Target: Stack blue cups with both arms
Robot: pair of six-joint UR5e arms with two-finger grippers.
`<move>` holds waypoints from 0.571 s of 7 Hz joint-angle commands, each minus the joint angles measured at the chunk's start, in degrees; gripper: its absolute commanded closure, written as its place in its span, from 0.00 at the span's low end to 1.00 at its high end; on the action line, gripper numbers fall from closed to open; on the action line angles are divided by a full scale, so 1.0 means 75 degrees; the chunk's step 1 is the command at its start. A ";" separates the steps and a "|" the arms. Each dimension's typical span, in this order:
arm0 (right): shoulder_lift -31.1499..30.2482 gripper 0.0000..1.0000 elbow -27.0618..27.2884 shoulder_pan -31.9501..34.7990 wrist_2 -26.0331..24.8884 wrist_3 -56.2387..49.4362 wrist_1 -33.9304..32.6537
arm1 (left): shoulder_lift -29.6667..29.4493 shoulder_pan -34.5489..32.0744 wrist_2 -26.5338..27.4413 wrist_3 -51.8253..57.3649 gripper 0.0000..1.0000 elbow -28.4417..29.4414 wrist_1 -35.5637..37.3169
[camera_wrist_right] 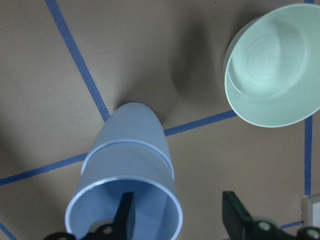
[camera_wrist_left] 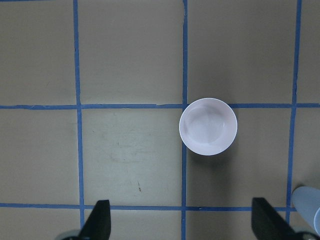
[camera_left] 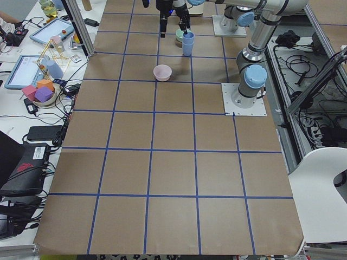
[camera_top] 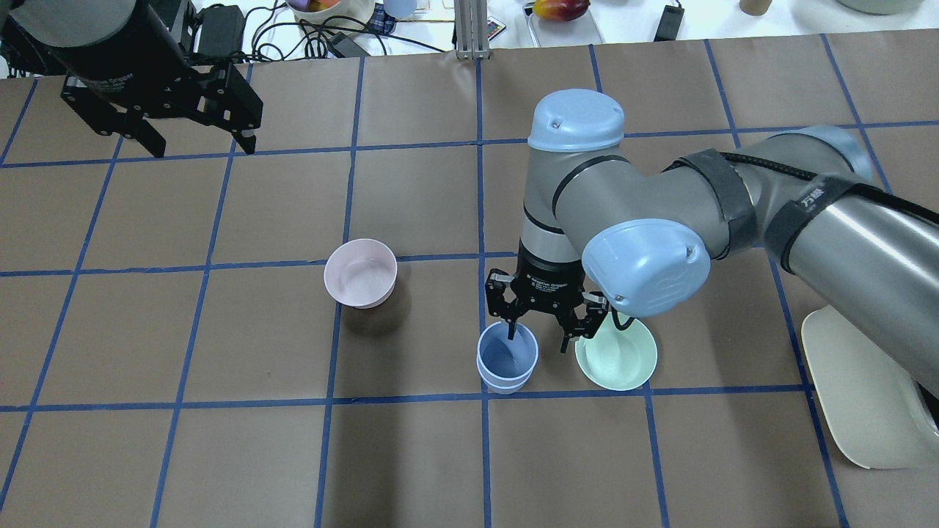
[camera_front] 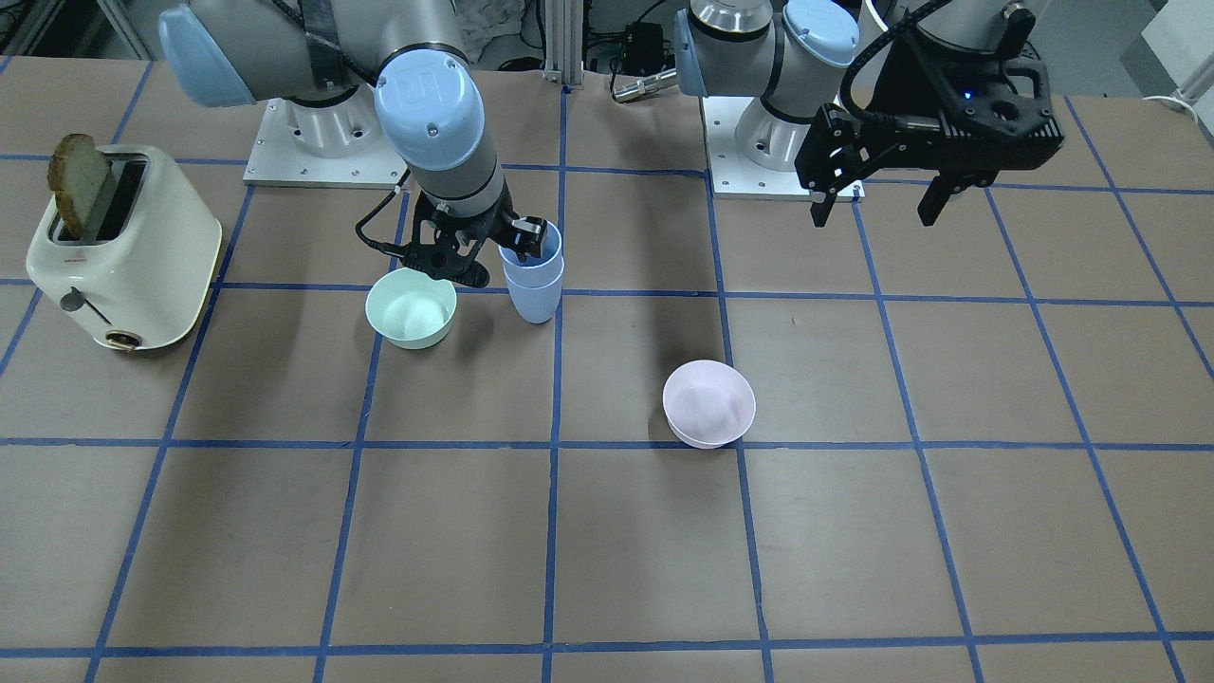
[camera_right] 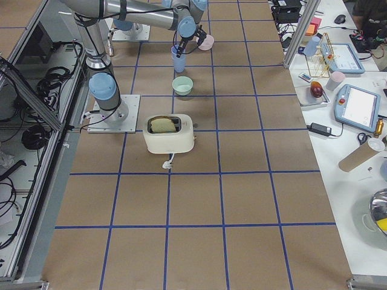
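Where blue tape lines cross on the matte brown paper of the tabletop, the cups stand nested. One smooth tapered tumbler sits inside the other, each with a thin pale rim. The right pincer hangs over them with its black jaws apart. One finger dips inside the upper cup; the other is outside its wall, toward the mint bowl just beside. That bowl is round, shallow and smooth. The pink bowl, of like shape, sits well apart. The left pincer hovers high, spread wide and empty. A cream toaster with rounded corners holds a slice of bread.
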 commanded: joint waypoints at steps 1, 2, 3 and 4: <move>0.0026 0.00 -0.1112 -0.0729 -0.0780 -0.1212 0.0031 | 0.0607 -0.0074 0.0456 -0.0067 0.00 0.0113 -0.1217; 0.0038 0.00 -0.1664 -0.1349 -0.0807 -0.1790 0.0322 | 0.0588 -0.0132 0.0693 -0.0033 0.00 0.0497 -0.1346; 0.0038 0.00 -0.1995 -0.1935 -0.0819 -0.2365 0.0545 | 0.0344 -0.0087 0.0567 -0.0021 0.00 0.0616 -0.1115; 0.0038 0.00 -0.2160 -0.2417 -0.0853 -0.3032 0.0559 | 0.0191 -0.0202 0.0091 -0.0010 0.00 0.0641 -0.0788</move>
